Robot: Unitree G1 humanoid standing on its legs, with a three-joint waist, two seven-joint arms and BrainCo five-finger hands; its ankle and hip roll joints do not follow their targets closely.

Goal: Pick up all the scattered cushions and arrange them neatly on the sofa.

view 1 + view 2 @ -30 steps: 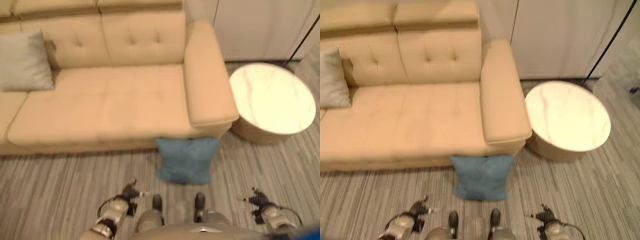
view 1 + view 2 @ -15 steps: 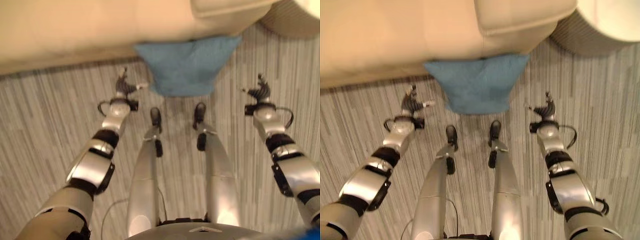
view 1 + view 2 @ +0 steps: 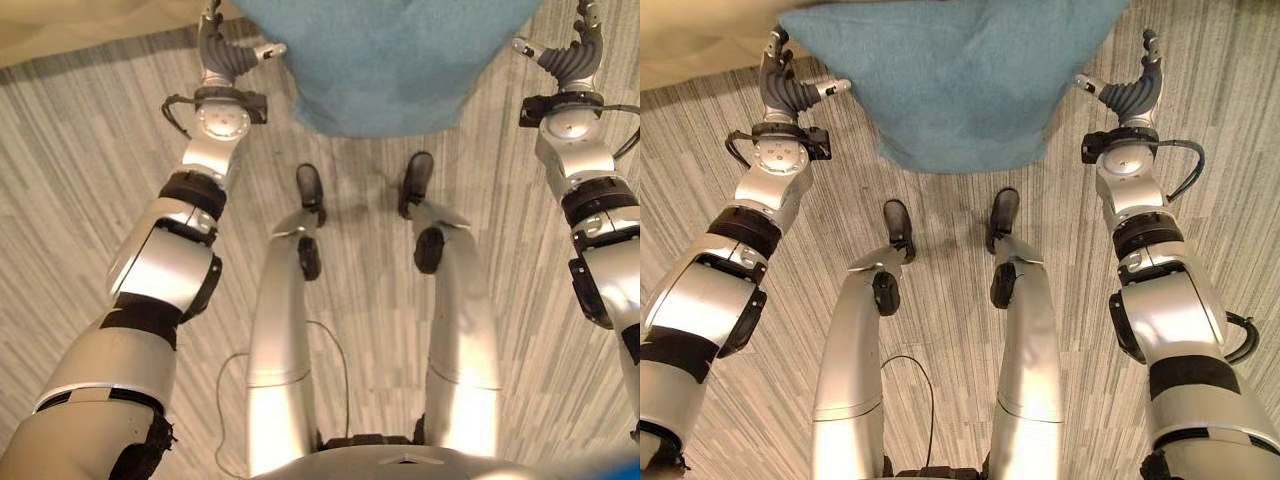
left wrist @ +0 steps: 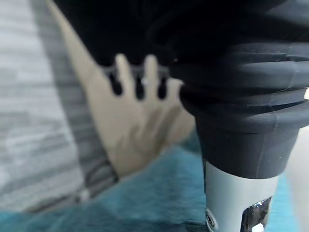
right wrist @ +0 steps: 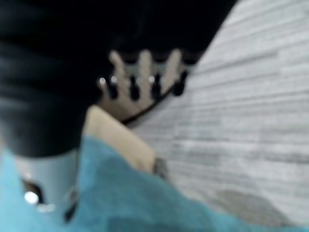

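One blue cushion (image 3: 955, 75) is seen at the top centre of the frame, lying on the striped floor (image 3: 940, 330) against the sofa front (image 3: 690, 40); it is not yet lifted, so its pickup and placing are judged still to be done. The left hand (image 3: 780, 85) at upper left and the right hand (image 3: 1130, 95) at upper right are held released, fingers spread, one each side of the cushion, grasping nothing.

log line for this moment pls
phase: reach | blue cushion: on floor by sofa | left hand: open, beside cushion | right hand: open, beside cushion
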